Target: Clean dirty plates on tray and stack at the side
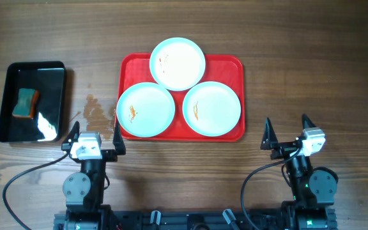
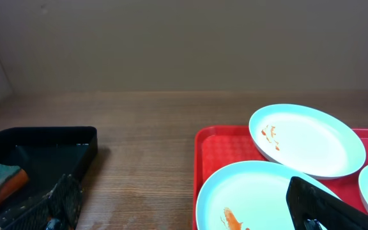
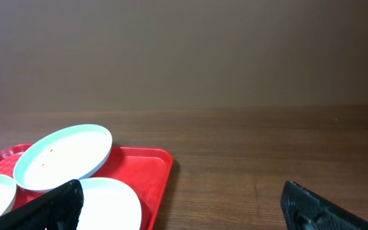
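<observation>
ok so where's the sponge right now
In the overhead view the sponge lies in the black tray at far left, well left of the red tray. The left wrist view shows it bottom left.

The table (image 1: 299,76) is brown wood with a clear grain and a dull, matt finish. The tray (image 1: 136,67) is red plastic, and its floor has a fine grainy texture. The plates (image 1: 177,64) look smooth and a little shiny. The small black tray (image 1: 53,83) is very glossy and reflects light. The sponge (image 1: 25,103) in it looks rough and porous.
</observation>
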